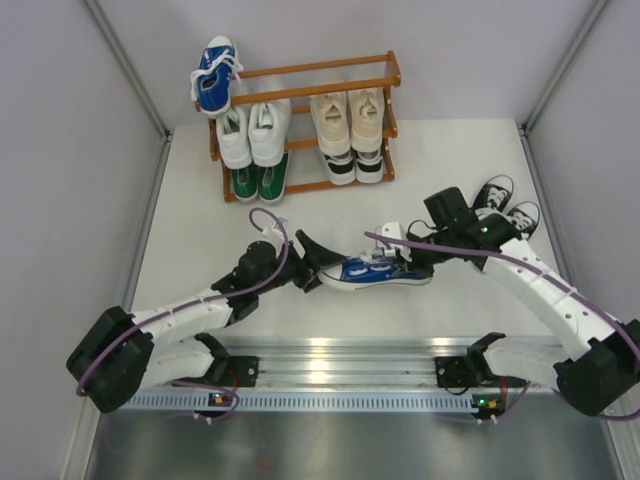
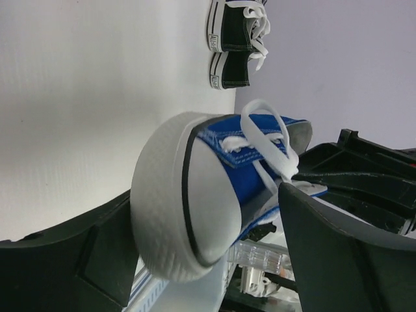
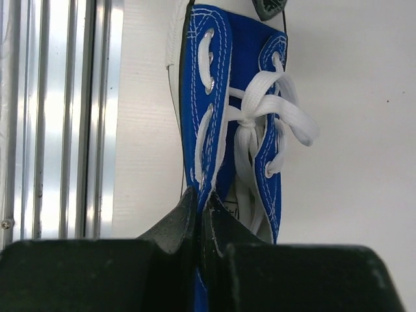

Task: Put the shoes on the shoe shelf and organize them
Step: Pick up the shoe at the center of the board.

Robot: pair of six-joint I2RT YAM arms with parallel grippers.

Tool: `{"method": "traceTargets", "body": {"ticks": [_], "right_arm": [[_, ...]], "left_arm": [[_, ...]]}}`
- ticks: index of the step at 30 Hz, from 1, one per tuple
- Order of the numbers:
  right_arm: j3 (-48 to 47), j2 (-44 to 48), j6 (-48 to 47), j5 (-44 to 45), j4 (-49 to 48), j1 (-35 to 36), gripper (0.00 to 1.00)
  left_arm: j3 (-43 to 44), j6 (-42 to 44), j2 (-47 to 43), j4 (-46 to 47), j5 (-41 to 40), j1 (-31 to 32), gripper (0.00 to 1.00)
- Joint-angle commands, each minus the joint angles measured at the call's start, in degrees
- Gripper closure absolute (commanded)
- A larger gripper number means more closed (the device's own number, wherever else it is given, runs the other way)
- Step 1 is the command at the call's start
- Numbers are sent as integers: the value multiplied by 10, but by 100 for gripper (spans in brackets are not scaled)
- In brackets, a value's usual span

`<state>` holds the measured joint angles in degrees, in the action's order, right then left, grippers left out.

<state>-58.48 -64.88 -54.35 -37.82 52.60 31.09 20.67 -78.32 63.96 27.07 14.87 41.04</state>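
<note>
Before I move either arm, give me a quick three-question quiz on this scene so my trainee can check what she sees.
1. True or false: the right gripper is shut on the canvas side of the blue shoe held above the table.
2. Which pair stands off the shoe shelf? A green; B black canvas pair; C beige.
3. Fill in: the left gripper, jaws wide, straddles that blue shoe's ____.
Key: 1 true. 2 B. 3 toe.
</note>
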Motion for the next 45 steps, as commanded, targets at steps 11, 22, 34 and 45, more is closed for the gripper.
{"method": "traceTargets", "body": {"ticks": [11,22,34,45], "right_arm": [[-4,43,-55,-27,-9,32,57],[44,187,-269,-19,88,20,7],[57,132,-371,-108,133,39,19],[42,102,-356,-95,121,85,35]], "left_arm": [[31,89,27,102,25,-8,100],[111,334,-15,-123,361,-213,100],[173,341,12,-176,416,-225,100],[163,310,17,-142,412,-224,100]]}}
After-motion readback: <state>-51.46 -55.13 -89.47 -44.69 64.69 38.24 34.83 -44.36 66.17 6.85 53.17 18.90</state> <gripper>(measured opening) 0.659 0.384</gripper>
